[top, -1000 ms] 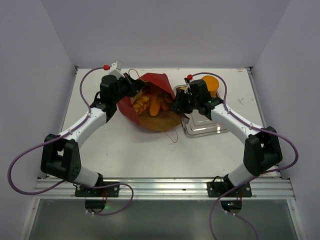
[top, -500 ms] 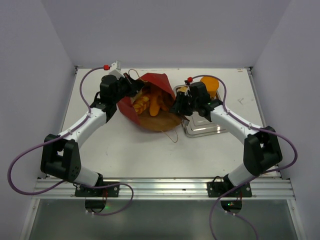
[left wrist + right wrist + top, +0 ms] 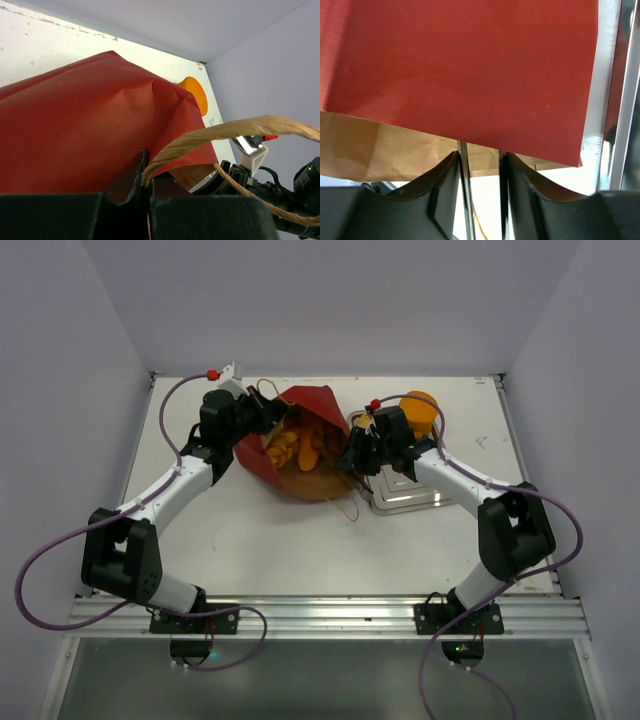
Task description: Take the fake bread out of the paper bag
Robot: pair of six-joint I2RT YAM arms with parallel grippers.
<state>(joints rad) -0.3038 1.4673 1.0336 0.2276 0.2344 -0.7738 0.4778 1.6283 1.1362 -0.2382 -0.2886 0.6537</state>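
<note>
White tabletop (image 3: 250,540), red kraft-lined paper bag (image 3: 310,403) at 12 o'clock. Left gripper (image 3: 149,187) pinches its rim; right gripper (image 3: 479,165) narrow, hold unclear. Opposed pulls could tear paper, spilling orange toy bread (image 3: 300,447).

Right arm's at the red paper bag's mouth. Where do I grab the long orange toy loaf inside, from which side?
Probably pinch the long orange toy loaf across its narrow middle, coming in from the front right: the red paper bag lies open toward the front, and the left gripper holds its far-left rim.

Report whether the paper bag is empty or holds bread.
Holds bread: orange fake bread lies inside the open paper bag.
</note>
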